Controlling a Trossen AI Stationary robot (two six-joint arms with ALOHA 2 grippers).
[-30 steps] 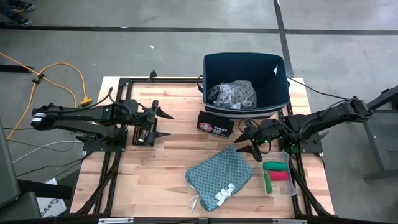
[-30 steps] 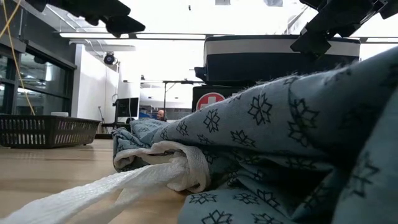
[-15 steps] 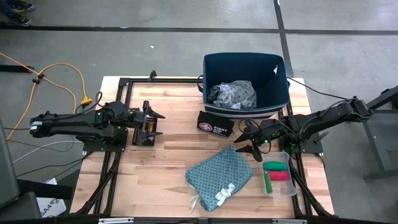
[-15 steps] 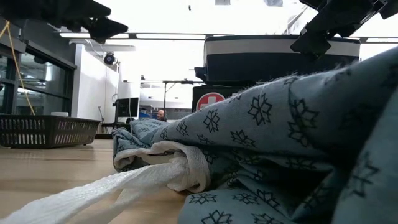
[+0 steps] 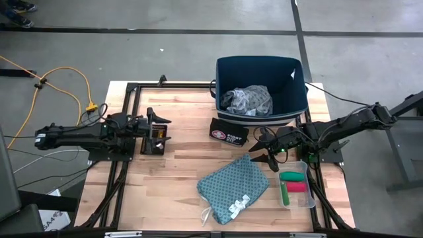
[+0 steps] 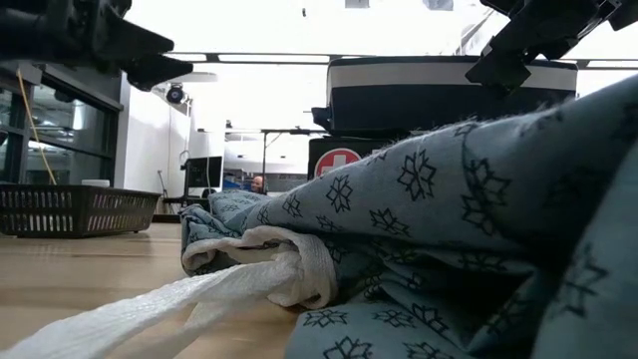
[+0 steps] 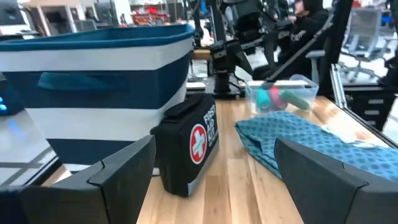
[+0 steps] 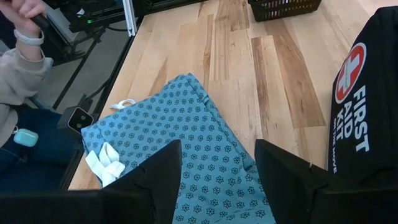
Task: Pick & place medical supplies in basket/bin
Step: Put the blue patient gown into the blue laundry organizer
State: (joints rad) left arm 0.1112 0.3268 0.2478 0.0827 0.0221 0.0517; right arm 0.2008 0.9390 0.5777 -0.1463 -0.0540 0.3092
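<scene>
Near the lower middle of the high view, the folded teal patterned cloth with white ties (image 5: 234, 188) lies flat on the pale wooden surface (image 5: 178, 172). Just above its upper right corner hovers the right pincer (image 5: 264, 153), fingers parted and empty. At upper centre, the dark blue fabric bin (image 5: 261, 68) holds the crumpled pale blue-grey cloth (image 5: 246, 100); a black first-aid pouch (image 5: 229, 132) leans against its front. Red and green rolls (image 5: 293, 181) sit in a clear tray at lower right. At centre left, the left pincer (image 5: 160, 129) hangs open, holding nothing.
</scene>
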